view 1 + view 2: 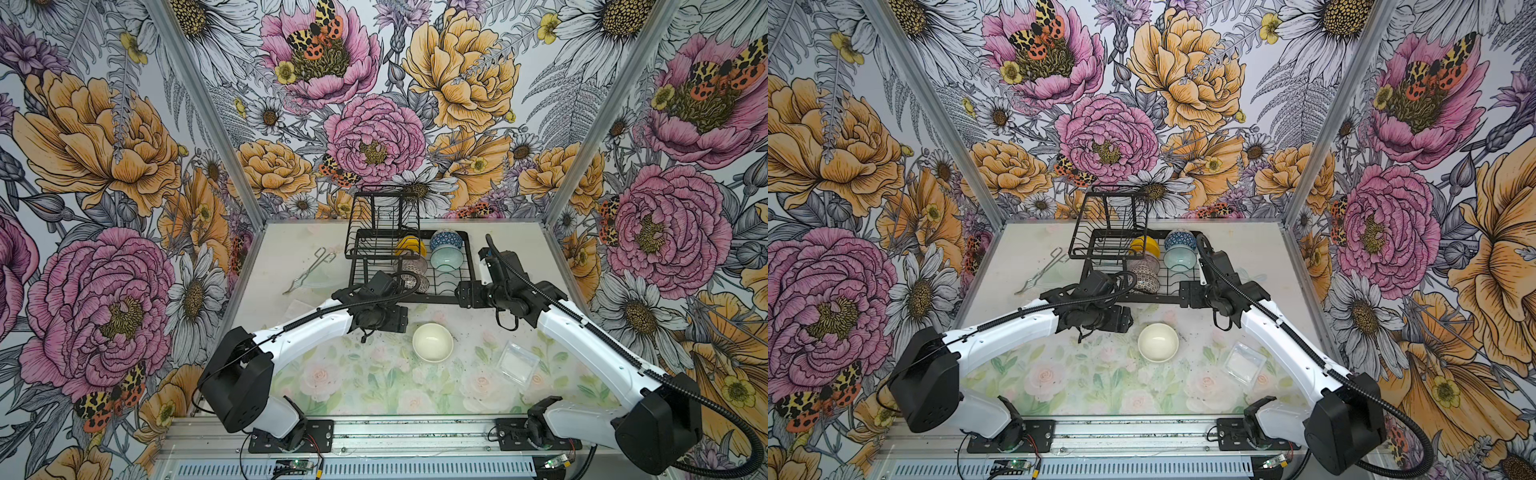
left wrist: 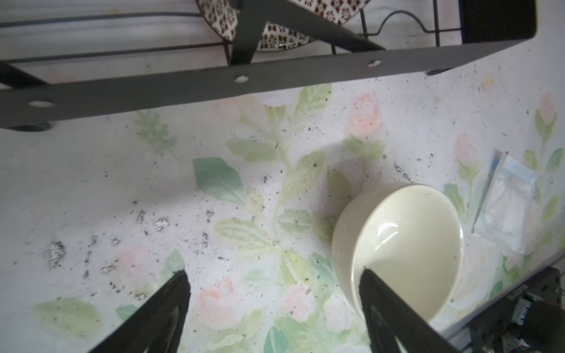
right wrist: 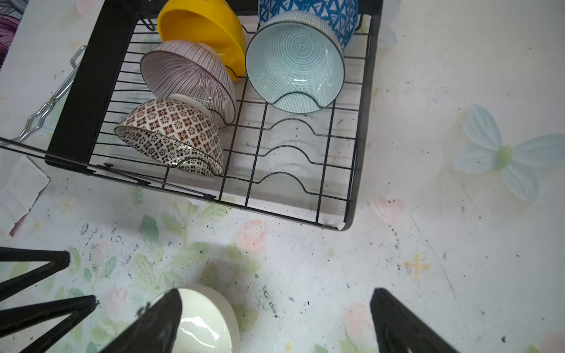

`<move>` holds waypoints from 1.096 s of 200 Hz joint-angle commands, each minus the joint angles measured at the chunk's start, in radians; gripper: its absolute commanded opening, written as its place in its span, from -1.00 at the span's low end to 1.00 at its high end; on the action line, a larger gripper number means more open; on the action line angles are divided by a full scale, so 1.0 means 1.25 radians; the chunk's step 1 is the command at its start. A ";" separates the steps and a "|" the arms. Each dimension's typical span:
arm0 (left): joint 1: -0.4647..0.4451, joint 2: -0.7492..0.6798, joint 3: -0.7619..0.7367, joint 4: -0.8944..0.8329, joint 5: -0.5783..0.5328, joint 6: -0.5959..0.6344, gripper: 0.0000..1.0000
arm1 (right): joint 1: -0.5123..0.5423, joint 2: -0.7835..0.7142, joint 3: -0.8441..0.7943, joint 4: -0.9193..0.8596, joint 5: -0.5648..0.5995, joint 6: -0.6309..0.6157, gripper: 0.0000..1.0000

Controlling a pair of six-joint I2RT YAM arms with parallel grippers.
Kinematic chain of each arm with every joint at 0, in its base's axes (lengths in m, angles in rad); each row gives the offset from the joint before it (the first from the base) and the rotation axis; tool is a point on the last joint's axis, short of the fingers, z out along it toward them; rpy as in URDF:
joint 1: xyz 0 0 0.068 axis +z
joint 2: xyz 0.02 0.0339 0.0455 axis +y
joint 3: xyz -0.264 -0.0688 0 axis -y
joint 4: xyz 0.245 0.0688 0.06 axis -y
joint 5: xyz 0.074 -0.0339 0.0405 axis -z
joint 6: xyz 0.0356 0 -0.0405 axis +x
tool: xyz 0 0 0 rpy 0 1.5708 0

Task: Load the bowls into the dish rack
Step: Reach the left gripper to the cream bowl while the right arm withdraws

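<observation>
A plain cream bowl (image 1: 432, 342) (image 1: 1158, 341) stands upright on the table in front of the black wire dish rack (image 1: 471, 266) (image 3: 91, 91). Inside the rack lean the yellow (image 3: 201, 27), pink-striped (image 3: 189, 76), brown-and-white patterned (image 3: 174, 128), pale teal (image 3: 295, 61) and blue-patterned (image 3: 321, 12) bowls. My left gripper (image 2: 274, 272) is open just left of the cream bowl (image 2: 406, 241), one finger in front of its rim. My right gripper (image 3: 275, 293) is open above the table beside that bowl (image 3: 208, 321). Neither holds anything.
Thin metal tongs (image 1: 309, 270) lie left of the rack. A clear square plastic packet (image 1: 517, 361) (image 2: 507, 207) sits right of the cream bowl. A white scrap (image 3: 18, 189) lies by the rack's front left corner. The rack's front rail (image 2: 214, 85) is close to both grippers.
</observation>
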 commanded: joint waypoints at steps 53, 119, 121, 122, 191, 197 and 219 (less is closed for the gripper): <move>-0.031 0.087 0.045 0.086 0.092 -0.014 0.46 | -0.009 0.015 -0.016 -0.002 -0.018 -0.004 0.95; -0.046 0.114 0.044 0.099 0.117 -0.019 0.24 | -0.009 0.029 -0.019 0.000 -0.021 -0.009 0.95; -0.047 0.115 0.044 0.100 0.119 -0.019 0.24 | -0.008 0.030 -0.019 0.000 -0.020 -0.009 0.95; -0.047 0.115 0.044 0.100 0.120 -0.019 0.24 | -0.009 0.030 -0.019 0.000 -0.020 -0.009 0.95; -0.059 0.159 0.054 0.108 0.147 -0.014 0.02 | -0.010 0.036 -0.024 0.001 -0.021 -0.014 0.95; -0.058 0.160 0.054 0.108 0.148 -0.014 -0.02 | -0.010 0.038 -0.024 0.000 -0.021 -0.013 0.95; -0.059 0.164 0.055 0.109 0.148 -0.014 -0.14 | -0.010 0.039 -0.024 0.001 -0.022 -0.016 0.95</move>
